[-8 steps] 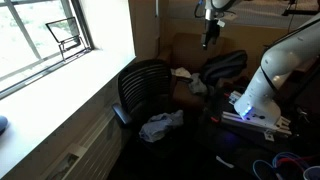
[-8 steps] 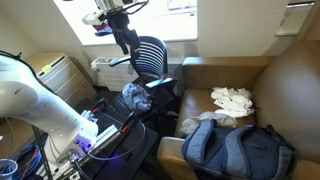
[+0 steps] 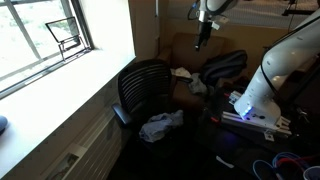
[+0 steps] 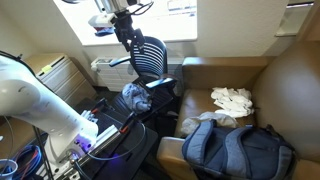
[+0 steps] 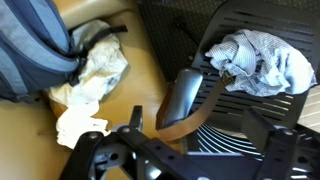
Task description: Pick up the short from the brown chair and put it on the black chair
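Tool (image 3: 199,43) has shifted, well above short (image 3: 160,125) on black chair (image 3: 143,82).

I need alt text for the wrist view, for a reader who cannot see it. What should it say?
Seen from above, a crumpled pale cloth lies on the black chair at right. At left, the brown chair holds white cloths and a backpack. The open, empty claw shows at the bottom edge.

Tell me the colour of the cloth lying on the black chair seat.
The cloth is pale blue-grey, clearest in the wrist view.
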`<state>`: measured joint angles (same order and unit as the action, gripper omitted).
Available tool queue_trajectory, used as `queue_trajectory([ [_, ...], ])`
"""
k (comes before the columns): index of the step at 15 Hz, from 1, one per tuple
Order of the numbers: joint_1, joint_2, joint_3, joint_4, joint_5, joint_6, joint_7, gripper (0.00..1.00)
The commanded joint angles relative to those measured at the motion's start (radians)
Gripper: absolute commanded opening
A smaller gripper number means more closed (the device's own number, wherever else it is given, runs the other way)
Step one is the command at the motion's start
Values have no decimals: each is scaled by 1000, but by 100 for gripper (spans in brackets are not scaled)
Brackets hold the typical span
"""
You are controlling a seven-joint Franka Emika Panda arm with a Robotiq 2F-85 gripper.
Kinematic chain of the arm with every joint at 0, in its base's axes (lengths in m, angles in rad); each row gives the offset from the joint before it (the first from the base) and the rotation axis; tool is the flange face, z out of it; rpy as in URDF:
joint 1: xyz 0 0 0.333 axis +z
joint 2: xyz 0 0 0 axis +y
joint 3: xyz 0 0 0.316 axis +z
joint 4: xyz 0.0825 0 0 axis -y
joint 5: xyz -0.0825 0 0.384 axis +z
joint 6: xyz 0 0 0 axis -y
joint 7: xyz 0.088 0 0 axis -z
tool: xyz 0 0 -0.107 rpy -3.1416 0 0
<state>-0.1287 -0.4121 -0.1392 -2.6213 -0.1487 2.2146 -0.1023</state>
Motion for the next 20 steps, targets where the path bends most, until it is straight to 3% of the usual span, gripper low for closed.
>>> queue_trajectory([
  [1, 100, 254, -13, 84, 109, 215, -161, 100],
  [3, 133, 382, -14, 137, 174, 301, -296, 100],
  [4, 164, 449, -47, 172, 205, 329, -377, 100],
  [5, 111, 512, -27, 242, 246, 214, -445, 100],
  [6, 111, 377, 15, 121, 189, 287, -310, 100],
  [9, 99, 437, 24, 154, 197, 290, -321, 100],
  [10, 95, 469, 16, 172, 123, 294, -196, 100],
  [11, 78, 498, 7, 182, 212, 270, -227, 100],
  [16, -57, 673, -76, 116, 197, 421, -147, 100],
  [18, -99, 770, -72, 164, 235, 399, -111, 100],
  [19, -95, 682, -65, 122, 189, 388, -141, 100],
  [20, -112, 722, -67, 132, 195, 390, -131, 100],
])
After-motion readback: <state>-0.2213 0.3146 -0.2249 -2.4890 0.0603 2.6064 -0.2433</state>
